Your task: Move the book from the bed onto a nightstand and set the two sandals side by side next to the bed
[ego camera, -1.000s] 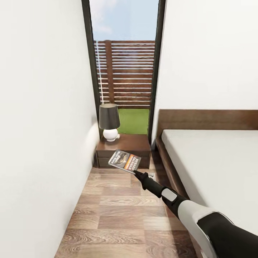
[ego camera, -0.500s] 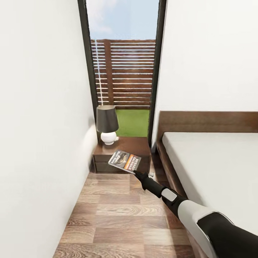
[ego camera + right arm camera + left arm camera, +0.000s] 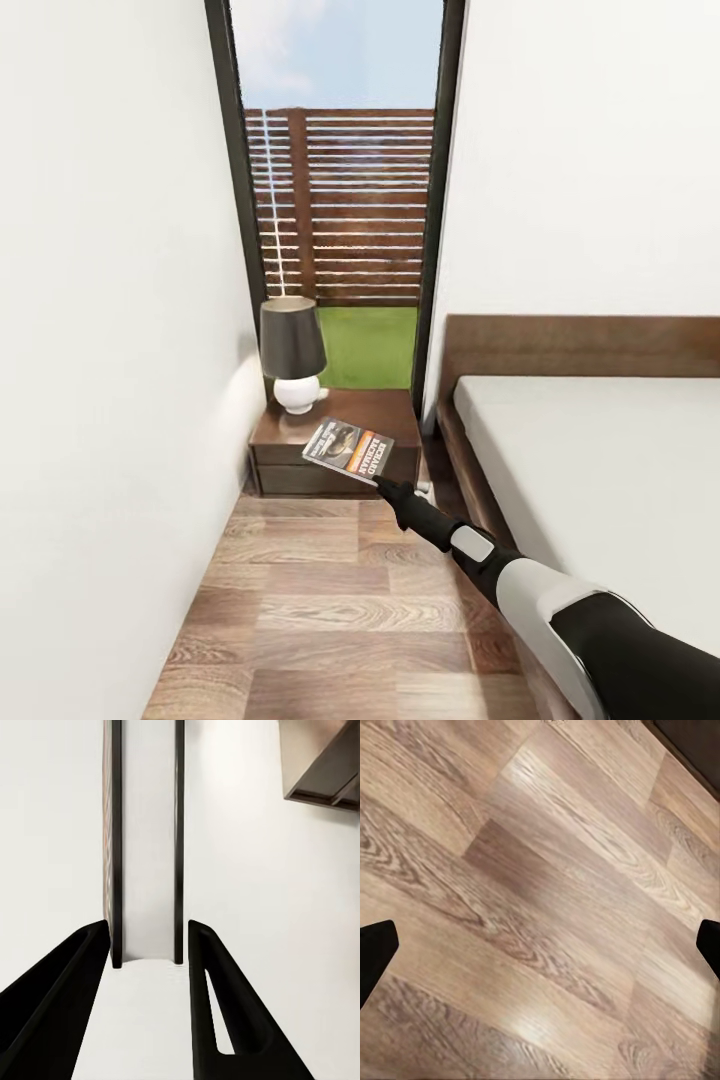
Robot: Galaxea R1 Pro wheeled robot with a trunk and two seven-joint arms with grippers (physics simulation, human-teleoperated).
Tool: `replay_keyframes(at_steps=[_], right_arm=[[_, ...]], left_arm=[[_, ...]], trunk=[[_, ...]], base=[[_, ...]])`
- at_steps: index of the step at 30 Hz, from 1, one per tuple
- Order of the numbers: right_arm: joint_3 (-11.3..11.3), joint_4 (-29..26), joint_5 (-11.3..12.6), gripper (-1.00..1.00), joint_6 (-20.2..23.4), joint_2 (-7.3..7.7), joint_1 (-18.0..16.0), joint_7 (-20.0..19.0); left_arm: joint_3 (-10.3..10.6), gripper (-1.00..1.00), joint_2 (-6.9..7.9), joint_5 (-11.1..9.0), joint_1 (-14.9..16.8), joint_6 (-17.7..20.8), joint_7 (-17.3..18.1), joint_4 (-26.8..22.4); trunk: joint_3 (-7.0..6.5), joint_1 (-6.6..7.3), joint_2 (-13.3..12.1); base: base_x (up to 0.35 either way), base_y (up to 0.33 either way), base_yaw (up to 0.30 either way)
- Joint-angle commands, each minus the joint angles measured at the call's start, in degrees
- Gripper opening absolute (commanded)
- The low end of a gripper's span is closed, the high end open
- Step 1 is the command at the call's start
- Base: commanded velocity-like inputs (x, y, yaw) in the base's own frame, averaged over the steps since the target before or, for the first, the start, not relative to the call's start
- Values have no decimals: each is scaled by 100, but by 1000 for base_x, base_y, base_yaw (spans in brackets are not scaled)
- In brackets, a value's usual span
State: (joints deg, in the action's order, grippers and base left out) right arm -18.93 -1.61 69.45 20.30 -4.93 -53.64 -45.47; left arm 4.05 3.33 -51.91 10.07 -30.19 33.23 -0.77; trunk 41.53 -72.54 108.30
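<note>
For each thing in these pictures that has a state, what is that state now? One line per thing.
book: held edge-on in the right claw, in the air before the nightstand
right claw: shut on the book
left claw: open, over bare wood floor
nightstand: drawer closed, lamp standing on top
lamp: upright, not lit
bed: mattress bare

My right arm (image 3: 560, 610) shows as a glossy black shell nearest me, then a smooth white sleeve section, then a slim black forearm carrying a small light-grey rounded panel. It tapers to a narrow black right gripper (image 3: 380, 484). Close up, its fingers (image 3: 225, 1005) are matte black tapering blades, one with a long slot cut through it. My left gripper's fingertips (image 3: 375, 952) appear as plain black corners.
</note>
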Motion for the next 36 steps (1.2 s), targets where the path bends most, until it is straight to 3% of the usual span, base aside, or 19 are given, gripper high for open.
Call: replay_keyframes(at_steps=[1,36], right_arm=[[4,3,77,-100,53,0,-6,-14],[4,13,75,-100,51,-4,-6,-11]], left_arm=[[43,100,1,-56,4,-14,26,7],[43,100,1,-56,4,-14,27,7]], trunk=[[5,-2,2],[5,-2,2]], base=[[222,-11,0],[216,-1,0]])
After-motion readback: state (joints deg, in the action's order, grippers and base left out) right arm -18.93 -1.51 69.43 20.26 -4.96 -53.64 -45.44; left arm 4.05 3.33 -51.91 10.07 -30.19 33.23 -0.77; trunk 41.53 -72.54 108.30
